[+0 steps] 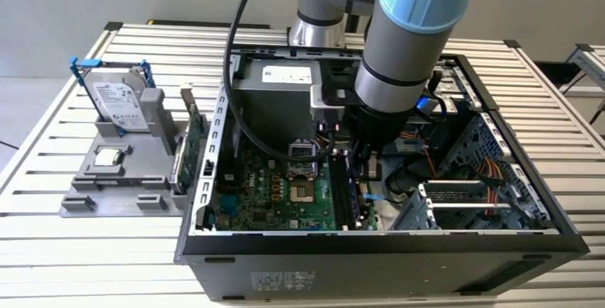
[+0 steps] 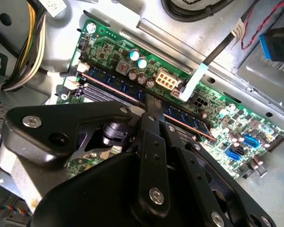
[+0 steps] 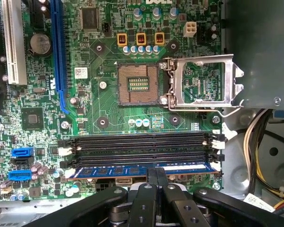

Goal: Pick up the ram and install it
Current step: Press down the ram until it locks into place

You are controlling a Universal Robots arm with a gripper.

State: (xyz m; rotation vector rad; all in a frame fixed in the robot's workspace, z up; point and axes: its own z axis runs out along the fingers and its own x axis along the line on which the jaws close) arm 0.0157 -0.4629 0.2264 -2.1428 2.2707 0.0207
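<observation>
The ram (image 3: 113, 171) is a long thin stick with dark chips, standing on edge in the motherboard memory slot closest to my gripper; the other black slots (image 3: 137, 142) beside it are bare. In the second wrist view the ram (image 2: 118, 85) runs slantwise between white end clips. My gripper (image 3: 157, 176) sits over the stick's middle, its two black fingers (image 2: 151, 111) pressed together on the stick's top edge. In the exterior view the gripper (image 1: 364, 175) reaches down inside the open computer case (image 1: 378, 241), over the slot row.
The bare CPU socket (image 3: 139, 84) with its raised metal frame lies just beyond the slots. Cables (image 2: 28, 52) and a black cable loop (image 1: 255, 131) hang near the arm. A grey fixture on the exterior view's left holds a hard drive (image 1: 118, 103) and a green expansion card (image 1: 194, 145).
</observation>
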